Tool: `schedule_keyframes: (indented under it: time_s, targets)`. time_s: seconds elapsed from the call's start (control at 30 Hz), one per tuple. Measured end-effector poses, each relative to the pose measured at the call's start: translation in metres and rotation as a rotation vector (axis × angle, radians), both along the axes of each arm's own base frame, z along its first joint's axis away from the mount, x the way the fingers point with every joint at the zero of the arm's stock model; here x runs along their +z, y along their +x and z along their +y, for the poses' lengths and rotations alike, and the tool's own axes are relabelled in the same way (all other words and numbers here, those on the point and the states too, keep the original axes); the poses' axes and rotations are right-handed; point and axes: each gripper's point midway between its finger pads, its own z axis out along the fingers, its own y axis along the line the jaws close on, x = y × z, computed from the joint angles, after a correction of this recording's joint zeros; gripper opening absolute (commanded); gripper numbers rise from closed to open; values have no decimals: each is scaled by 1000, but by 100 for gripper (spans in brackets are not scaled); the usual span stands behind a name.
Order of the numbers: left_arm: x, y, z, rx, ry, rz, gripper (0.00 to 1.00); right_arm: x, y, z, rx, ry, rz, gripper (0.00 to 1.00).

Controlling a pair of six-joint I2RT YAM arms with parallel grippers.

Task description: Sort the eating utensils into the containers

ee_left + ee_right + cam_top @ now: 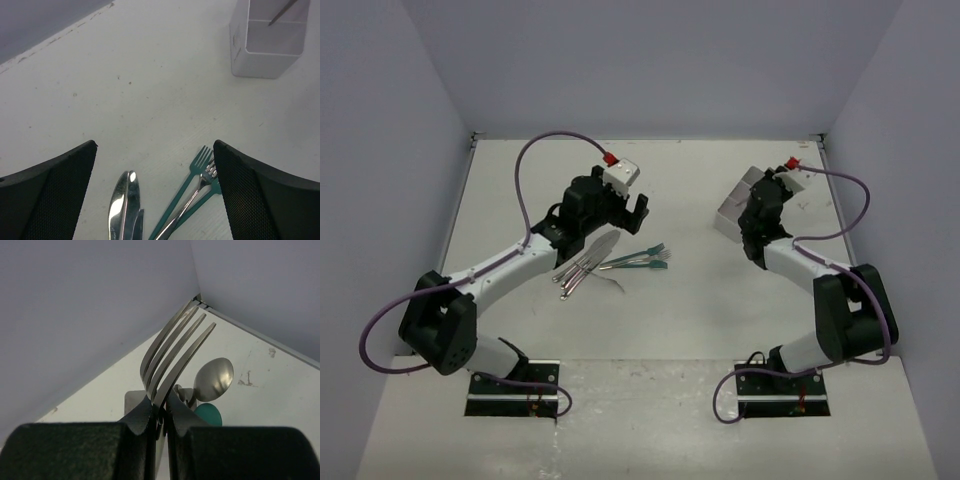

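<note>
My right gripper is shut on a silver fork that stands tines up, directly over the white container. A silver spoon and a teal spoon stand in that container behind the fork. In the top view the right gripper is at the container on the right. My left gripper is open and holds nothing, above the loose utensils: silver pieces, teal forks and a silver fork. In the top view the left gripper hangs just behind that pile.
The container shows far right in the left wrist view, with a thin handle leaning in it. Grey walls close the table at the back and both sides. Teal forks lie mid-table between the arms.
</note>
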Motion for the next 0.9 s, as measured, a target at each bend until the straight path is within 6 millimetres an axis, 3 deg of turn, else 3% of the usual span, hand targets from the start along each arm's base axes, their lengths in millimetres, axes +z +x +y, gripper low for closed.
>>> schedule_keyframes:
  time_s: [0.3,0.47,0.6,0.9]
  targets:
    - [-23,0,3,-10,53,33,100,49,7,-6,-18,-27,-97,0]
    - [-24,2,5,-8,57,33,100,59,8,-11,-33,-51,-107,1]
    - [-29,3,6,-4,65,44,100,47,11,-14,-43,-59,-79,3]
    - [-49,8,9,-1,107,72,100,-4,12,-9,-37,-10,66,16]
